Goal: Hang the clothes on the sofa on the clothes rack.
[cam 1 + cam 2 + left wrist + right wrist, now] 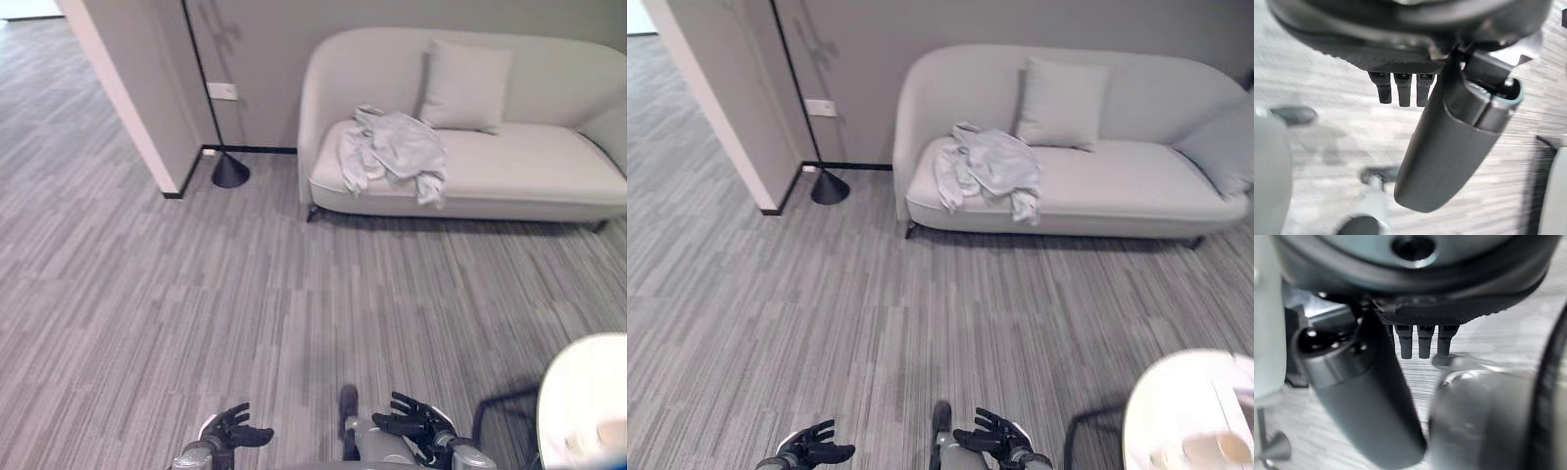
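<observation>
A crumpled pale grey garment lies on the left part of the seat of a light grey sofa, one end hanging over the front edge. The garment is far ahead of both hands. My left hand hangs low at the bottom edge, fingers relaxed and holding nothing. My right hand is beside it to the right, fingers spread and holding nothing. In the wrist views the left hand's fingers and the right hand's fingers hang straight above the floor.
A grey cushion leans on the sofa's back. A thin black pole on a cone-shaped base stands by the wall corner left of the sofa. A white round table sits at the lower right. Grey striped carpet lies between me and the sofa.
</observation>
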{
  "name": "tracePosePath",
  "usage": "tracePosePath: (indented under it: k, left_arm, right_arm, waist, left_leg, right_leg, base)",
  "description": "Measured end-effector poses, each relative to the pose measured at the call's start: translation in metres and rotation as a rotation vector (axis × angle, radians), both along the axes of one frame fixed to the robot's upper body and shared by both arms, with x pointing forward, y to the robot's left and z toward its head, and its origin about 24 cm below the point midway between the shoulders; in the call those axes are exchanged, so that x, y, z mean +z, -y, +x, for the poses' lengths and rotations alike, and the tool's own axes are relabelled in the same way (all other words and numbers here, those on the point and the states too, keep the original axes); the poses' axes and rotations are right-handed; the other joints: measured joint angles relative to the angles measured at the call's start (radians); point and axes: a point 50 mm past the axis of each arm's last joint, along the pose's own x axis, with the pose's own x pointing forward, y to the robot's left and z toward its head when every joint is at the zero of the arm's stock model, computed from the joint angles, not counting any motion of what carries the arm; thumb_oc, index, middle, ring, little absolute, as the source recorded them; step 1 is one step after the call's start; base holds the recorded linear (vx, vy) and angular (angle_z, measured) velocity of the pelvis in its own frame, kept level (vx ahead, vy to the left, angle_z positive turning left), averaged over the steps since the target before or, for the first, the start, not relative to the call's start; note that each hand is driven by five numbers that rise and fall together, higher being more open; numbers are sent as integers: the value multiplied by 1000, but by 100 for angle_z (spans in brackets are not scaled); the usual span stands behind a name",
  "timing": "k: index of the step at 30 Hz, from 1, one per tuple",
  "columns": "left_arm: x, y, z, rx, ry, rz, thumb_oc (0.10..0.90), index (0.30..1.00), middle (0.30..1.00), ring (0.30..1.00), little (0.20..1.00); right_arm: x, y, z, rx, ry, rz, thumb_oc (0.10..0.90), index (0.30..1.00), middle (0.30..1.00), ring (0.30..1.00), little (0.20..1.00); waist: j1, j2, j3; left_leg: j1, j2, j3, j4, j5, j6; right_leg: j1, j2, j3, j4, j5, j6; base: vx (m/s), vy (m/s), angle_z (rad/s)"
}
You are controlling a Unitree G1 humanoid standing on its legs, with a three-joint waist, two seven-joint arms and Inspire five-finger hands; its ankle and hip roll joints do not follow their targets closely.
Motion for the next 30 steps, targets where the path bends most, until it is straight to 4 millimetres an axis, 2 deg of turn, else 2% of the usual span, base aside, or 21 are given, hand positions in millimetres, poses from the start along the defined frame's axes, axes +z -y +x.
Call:
tracePosePath:
  k: [1, 3, 5, 7, 8, 9, 10, 11, 12, 14, 16, 17, 18, 19, 20, 21, 23, 25, 27, 29, 30]
  left_arm:
    - [0, 0, 0, 6, 10, -4, 800, 900, 900, 900, 900]
    - [1, -3, -2, 68, 17, -26, 800, 900, 900, 900, 900]
    - [6, -12, 11, 109, 71, -22, 800, 900, 900, 900, 900]
    - [11, -19, 20, 119, 107, -14, 800, 900, 900, 900, 900]
    - [14, -23, 24, 119, 125, -3, 800, 900, 900, 900, 900]
    - [15, -23, 26, 117, 135, -3, 800, 900, 900, 900, 900]
    - [15, -23, 26, 110, 134, -4, 800, 900, 900, 900, 900]
    - [14, -24, 20, 107, 122, -3, 800, 900, 900, 900, 900]
    - [12, -23, 18, 113, 108, -4, 800, 900, 900, 900, 900]
    - [13, -24, 18, 167, 131, -29, 800, 900, 900, 900, 900]
    - [10, -29, 8, 193, 95, -16, 800, 900, 900, 900, 900]
    - [7, -27, 0, 216, 62, -19, 800, 900, 900, 900, 900]
    - [0, -17, -12, 217, 4, -31, 800, 900, 900, 900, 900]
    - [-2, -18, -24, 194, -33, -18, 800, 900, 900, 900, 900]
    - [-2, -21, -25, 176, -40, -8, 800, 900, 900, 900, 900]
    - [-2, -22, -25, 164, -49, -4, 800, 900, 900, 900, 900]
    - [-1, -16, -15, 125, -37, -12, 800, 900, 900, 900, 900]
    - [4, -13, 4, 93, 19, -15, 800, 900, 900, 900, 900]
    - [12, -16, 27, 82, 87, -2, 800, 900, 900, 900, 900]
    - [16, -19, 37, 80, 124, 9, 800, 900, 900, 900, 900]
    - [16, -23, 32, 89, 111, 23, 800, 900, 900, 900, 900]
  right_arm:
    - [0, 3, -1, 2, -4, -8, 800, 900, 900, 900, 900]
    - [3, 9, 3, 2, 15, -23, 800, 900, 900, 900, 900]
    - [1, 13, -3, -8, -23, -41, 800, 900, 900, 900, 900]
    - [2, 14, -1, -6, -28, -49, 800, 900, 900, 900, 900]
    - [1, 15, -2, 5, -32, -58, 800, 900, 900, 900, 900]
    - [2, 17, -1, 13, -30, -64, 800, 900, 900, 900, 900]
    - [5, 22, 3, 36, -27, -85, 800, 900, 900, 900, 900]
    - [4, 24, 0, 46, -40, -96, 800, 900, 900, 900, 900]
    - [4, 27, -1, 43, -55, -105, 800, 900, 900, 900, 900]
    - [2, 27, -5, 54, -76, -110, 800, 900, 900, 900, 900]
    - [-1, 21, -9, 50, -90, -94, 800, 900, 900, 900, 900]
    - [-4, 19, -18, 44, -118, -89, 800, 900, 900, 900, 900]
    - [-3, 26, -26, 44, -130, -105, 800, 900, 900, 900, 900]
    - [-6, 18, -31, 41, -134, -88, 800, 900, 900, 900, 900]
    - [-6, 12, -29, 71, -116, -67, 800, 900, 900, 900, 900]
    - [-7, 10, -33, 93, -119, -61, 800, 900, 900, 900, 900]
    - [-6, 15, -38, 21, -116, -54, 800, 900, 900, 900, 900]
    - [-2, 23, -28, -13, -73, -68, 800, 900, 900, 900, 900]
    - [1, 24, -17, -4, -46, -75, 800, 900, 900, 900, 900]
    - [1, 21, -15, -7, -35, -67, 800, 900, 900, 900, 900]
    - [1, 17, -10, -10, -22, -55, 800, 900, 900, 900, 900]
  waist:
    - [19, -13, 1]
    - [50, -38, 23]
    - [87, -80, 39]
    - [109, -102, 52]
    - [128, -115, 55]
    - [130, -113, 58]
    - [128, -73, 71]
    - [129, -66, 65]
    - [131, -51, 67]
    - [167, -56, 53]
    - [188, -100, 8]
    - [188, -113, -13]
    - [194, -30, -48]
    - [179, -16, -74]
    - [158, -35, -76]
    - [134, -37, -74]
    - [90, -39, -72]
    - [74, -3, -52]
    - [69, 10, -19]
    - [66, -11, -7]
    - [65, -24, 0]
  left_leg:
    - [-91, 5, 10, 213, 14, -33]
    - [-287, 1, -41, 605, 161, -85]
    - [-431, -12, -12, 724, 127, -38]
    - [-513, -13, 37, 633, 113, -14]
    - [-513, 0, 100, 392, 105, 0]
    - [-516, 0, 109, 289, 120, 5]
    - [-552, 14, 108, 119, 174, 1]
    - [-524, 20, 107, -163, 215, -5]
    - [-540, 17, 113, -253, 250, -3]
    - [-559, 7, 113, -249, 280, 31]
    - [-541, -63, 143, -165, 299, 73]
    - [-509, -89, 171, -149, 291, 106]
    - [-394, -76, 202, -174, 246, 178]
    - [-315, -71, 175, -237, 271, 207]
    - [-283, -89, 168, -238, 254, 216]
    - [-249, -118, 144, -238, 211, 228]
    - [-189, -152, 91, -244, 172, 239]
    - [-140, -132, 48, -243, 139, 234]
    - [-97, -105, 10, -235, 113, 207]
    - [-61, -101, -18, -234, 33, 183]
    - [-18, -99, -25, -231, 9, 166]
  right_leg:
    - [32, 10, 5, -16, -17, -28]
    - [107, 39, 31, -45, -39, -138]
    - [174, 45, 70, -73, -72, -181]
    - [222, 50, 100, -103, -95, -190]
    - [231, 51, 129, -103, -113, -160]
    - [237, 55, 125, -97, -102, -155]
    - [287, 95, 136, -106, -145, -117]
    - [321, 117, 144, -105, -180, -124]
    - [356, 143, 146, -102, -208, -128]
    - [409, 158, 165, -100, -238, -125]
    - [454, 116, 193, -95, -299, -42]
    - [474, 104, 201, -66, -311, -25]
    - [415, 158, 164, 155, -330, 8]
    - [321, 151, 111, 432, -340, 30]
    - [202, 70, 41, 730, -290, 51]
    - [128, -8, 15, 858, -295, 46]
    - [32, -145, -7, 934, -309, 25]
    - [-32, -193, -31, 788, -312, 23]
    - [-62, -192, -60, 448, -268, 89]
    - [-111, -173, -18, 210, -163, 160]
    - [-112, -155, 24, 74, -115, 158]
  base:
    - [496, -346, -13]
    - [580, -306, -27]
    - [663, -129, -47]
    - [609, 3, -58]
    - [432, 65, -60]
    - [648, 77, -65]
    - [672, 54, -44]
    - [673, 66, -31]
    - [674, 86, -21]
    - [727, 137, -47]
    - [690, 184, -67]
    - [555, 213, -79]
    - [505, 227, -66]
    - [495, 233, -53]
    - [490, 208, -7]
    - [509, 151, 18]
    - [556, -4, 66]
    - [493, -203, 77]
    - [547, -291, 68]
    - [526, -264, 47]
    - [468, -257, 20]
